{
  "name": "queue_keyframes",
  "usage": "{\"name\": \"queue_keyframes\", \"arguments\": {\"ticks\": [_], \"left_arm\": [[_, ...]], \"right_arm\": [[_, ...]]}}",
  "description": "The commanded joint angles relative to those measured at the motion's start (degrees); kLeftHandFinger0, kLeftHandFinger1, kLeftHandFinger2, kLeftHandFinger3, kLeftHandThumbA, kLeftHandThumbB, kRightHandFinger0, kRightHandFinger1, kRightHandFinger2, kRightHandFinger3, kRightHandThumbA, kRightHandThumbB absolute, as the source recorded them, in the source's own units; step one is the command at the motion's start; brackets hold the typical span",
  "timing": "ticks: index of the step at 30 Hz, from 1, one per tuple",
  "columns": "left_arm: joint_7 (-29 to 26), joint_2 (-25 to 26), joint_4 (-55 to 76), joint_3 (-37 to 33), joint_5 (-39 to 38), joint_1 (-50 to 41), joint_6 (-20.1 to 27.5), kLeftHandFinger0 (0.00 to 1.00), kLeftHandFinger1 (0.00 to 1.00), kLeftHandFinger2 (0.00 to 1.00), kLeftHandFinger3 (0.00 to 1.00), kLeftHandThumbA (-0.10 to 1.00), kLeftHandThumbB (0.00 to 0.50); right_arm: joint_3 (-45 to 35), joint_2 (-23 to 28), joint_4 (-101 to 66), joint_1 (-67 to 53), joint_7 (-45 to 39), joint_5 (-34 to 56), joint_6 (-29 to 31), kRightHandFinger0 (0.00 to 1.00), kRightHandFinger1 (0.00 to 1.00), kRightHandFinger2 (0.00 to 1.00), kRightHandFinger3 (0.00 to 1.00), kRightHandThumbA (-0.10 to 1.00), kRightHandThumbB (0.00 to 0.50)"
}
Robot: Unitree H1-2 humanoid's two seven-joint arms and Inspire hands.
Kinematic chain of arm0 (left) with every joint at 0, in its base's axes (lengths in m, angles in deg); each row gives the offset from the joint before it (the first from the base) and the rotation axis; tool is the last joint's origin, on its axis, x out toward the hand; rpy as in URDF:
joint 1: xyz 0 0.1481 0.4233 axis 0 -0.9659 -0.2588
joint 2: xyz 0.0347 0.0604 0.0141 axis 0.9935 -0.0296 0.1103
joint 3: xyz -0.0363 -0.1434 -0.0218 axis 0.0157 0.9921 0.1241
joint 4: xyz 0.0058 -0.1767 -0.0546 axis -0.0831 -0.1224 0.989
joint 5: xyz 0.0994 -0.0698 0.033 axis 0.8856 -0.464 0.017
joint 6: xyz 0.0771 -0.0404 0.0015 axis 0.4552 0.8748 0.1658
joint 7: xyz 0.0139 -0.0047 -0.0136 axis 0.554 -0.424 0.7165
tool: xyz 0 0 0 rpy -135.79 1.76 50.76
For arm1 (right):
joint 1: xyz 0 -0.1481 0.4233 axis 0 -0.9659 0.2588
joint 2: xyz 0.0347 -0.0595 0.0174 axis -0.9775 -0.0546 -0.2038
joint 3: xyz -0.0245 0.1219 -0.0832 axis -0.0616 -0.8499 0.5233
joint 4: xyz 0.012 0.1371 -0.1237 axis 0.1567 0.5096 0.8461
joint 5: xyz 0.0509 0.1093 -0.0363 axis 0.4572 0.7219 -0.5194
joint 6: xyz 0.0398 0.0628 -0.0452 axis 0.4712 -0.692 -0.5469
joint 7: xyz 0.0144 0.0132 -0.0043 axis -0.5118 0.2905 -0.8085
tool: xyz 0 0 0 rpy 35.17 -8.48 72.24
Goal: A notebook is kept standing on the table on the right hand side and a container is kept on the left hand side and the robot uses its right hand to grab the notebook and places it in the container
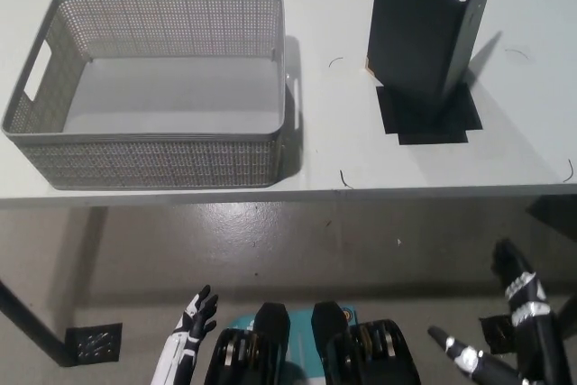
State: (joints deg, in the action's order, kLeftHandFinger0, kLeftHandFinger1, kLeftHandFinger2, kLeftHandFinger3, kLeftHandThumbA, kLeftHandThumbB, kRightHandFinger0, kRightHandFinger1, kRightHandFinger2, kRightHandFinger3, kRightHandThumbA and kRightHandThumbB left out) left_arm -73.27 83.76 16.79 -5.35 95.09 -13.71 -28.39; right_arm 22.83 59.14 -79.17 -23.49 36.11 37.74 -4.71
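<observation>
Upright, the black notebook [424,38] stands beside the mesh container [153,87]; right robot hand [514,326] spread, empty.

Notebook [431,38] top cut off by frame; right robot hand [505,331] partly off-frame.

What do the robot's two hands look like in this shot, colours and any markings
The left hand is white with black segments along its fingers, on a slim white forearm with dark patches. The right hand is black with long, thin fingers carrying pale silvery bands, and its arm is black too. No loose cables can be made out on either.
</observation>
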Motion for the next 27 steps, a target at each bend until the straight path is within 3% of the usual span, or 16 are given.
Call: {"name": "queue_keyframes", "arguments": {"ticks": [1,4,8,10,12,16,24,26,27], "left_arm": [[-0.5,0.4,2.4,-0.7,1.7,-0.9,3.4,1.00,1.00,1.00,1.00,1.00,0.403],[-1.1,0.6,1.3,-0.5,2.2,-0.9,4.3,1.00,1.00,1.00,1.00,1.00,0.404],[-1.5,0.5,1.0,-0.4,2.9,-1.2,4.3,1.00,1.00,1.00,1.00,1.00,0.413],[-1.0,0.5,1.2,-0.5,2.6,-1.4,4.1,1.00,1.00,1.00,1.00,1.00,0.413],[-1.5,0.5,0.7,-0.5,3.7,-1.3,4.9,1.00,1.00,1.00,1.00,1.00,0.400],[-1.9,0.4,-0.1,-0.4,4.1,-1.9,6.0,1.00,1.00,1.00,1.00,1.00,0.386],[-1.8,0.3,-0.2,-0.5,4.4,-2.7,6.8,1.00,1.00,1.00,1.00,1.00,0.371],[-1.5,0.3,-0.1,-0.5,4.1,-2.7,6.6,1.00,1.00,1.00,1.00,1.00,0.371],[-1.6,0.3,-0.1,-0.5,4.3,-2.7,6.8,1.00,1.00,1.00,1.00,1.00,0.371]], "right_arm": [[-1.3,-1.1,-5.0,4.2,2.2,-5.6,0.3,1.00,1.00,1.00,1.00,1.00,0.247],[-2.3,-1.5,-6.0,8.7,2.6,-5.7,-3.9,1.00,1.00,1.00,1.00,1.00,0.318],[-3.9,-1.8,-6.0,13.3,3.4,-6.8,-8.6,1.00,1.00,1.00,1.00,1.00,0.353],[-5.0,-1.4,-5.0,16.8,3.9,-8.0,-11.0,1.00,1.00,1.00,1.00,1.00,0.340],[-5.9,-1.4,-3.7,19.5,4.5,-8.2,-12.6,1.00,1.00,1.00,1.00,1.00,0.378],[-7.9,-0.9,1.7,26.3,5.6,-7.8,-16.7,1.00,1.00,1.00,1.00,1.00,0.359],[-10.9,0.3,18.0,37.8,8.0,-5.4,-17.8,1.00,1.00,1.00,1.00,1.00,0.401],[-11.4,0.6,21.7,40.1,8.3,-4.8,-16.8,1.00,1.00,1.00,1.00,1.00,0.391],[-11.8,0.8,25.0,42.1,8.9,-4.5,-16.5,1.00,1.00,1.00,1.00,1.00,0.428]]}}
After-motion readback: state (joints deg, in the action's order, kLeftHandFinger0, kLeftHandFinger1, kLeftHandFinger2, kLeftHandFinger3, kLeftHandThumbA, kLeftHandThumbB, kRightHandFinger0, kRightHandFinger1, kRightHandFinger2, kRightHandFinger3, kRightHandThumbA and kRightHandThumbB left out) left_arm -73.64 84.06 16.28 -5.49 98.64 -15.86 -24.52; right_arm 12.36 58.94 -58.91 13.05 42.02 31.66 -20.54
